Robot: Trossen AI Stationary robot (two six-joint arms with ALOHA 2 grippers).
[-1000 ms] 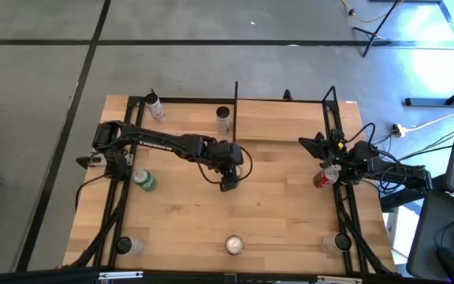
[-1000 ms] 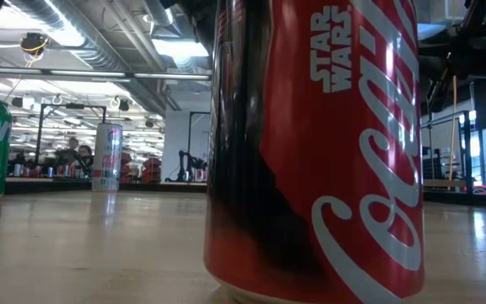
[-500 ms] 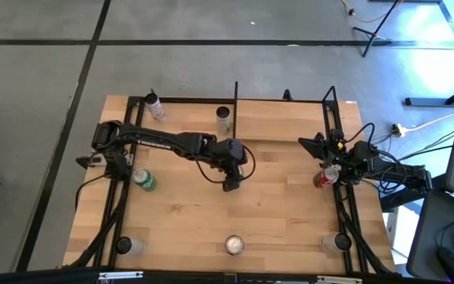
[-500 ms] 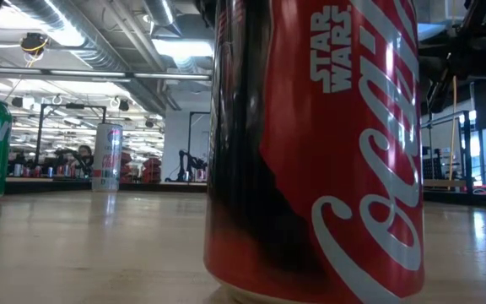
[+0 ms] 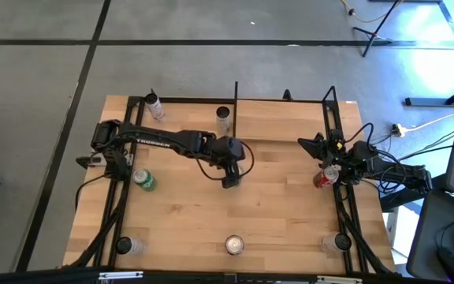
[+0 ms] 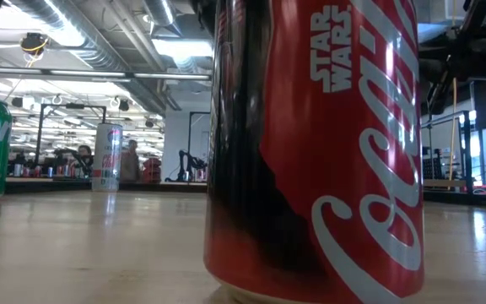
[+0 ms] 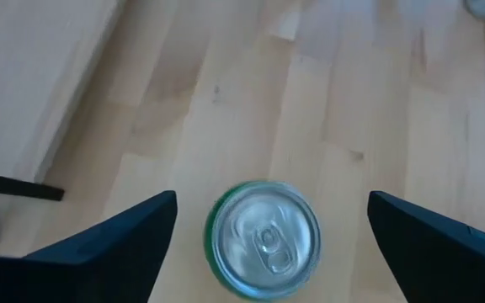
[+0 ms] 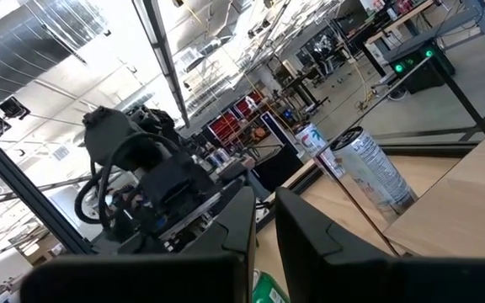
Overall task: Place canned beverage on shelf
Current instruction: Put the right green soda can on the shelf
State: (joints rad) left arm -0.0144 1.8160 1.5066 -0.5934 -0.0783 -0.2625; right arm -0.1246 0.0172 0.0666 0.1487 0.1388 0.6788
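A green-rimmed can stands upright on the tabletop, its silver top facing up. My left gripper hangs open over it at the table's middle. One finger stands on each side of the can, with bare wood showing between finger and can. In the high view the gripper hides the can. The shelf, a pale board framed by black rods, lies at the far edge; its board shows beside the can. My right gripper is shut and rests folded back at the table's right.
Other cans stand about: one left of the shelf, a green one at the left, a red one by the right arm, and a Coca-Cola can at the near edge. People move in the room behind.
My left gripper has risen a little over the table's middle. Both arms otherwise keep their places. A person has walked into sight in the room behind the table.
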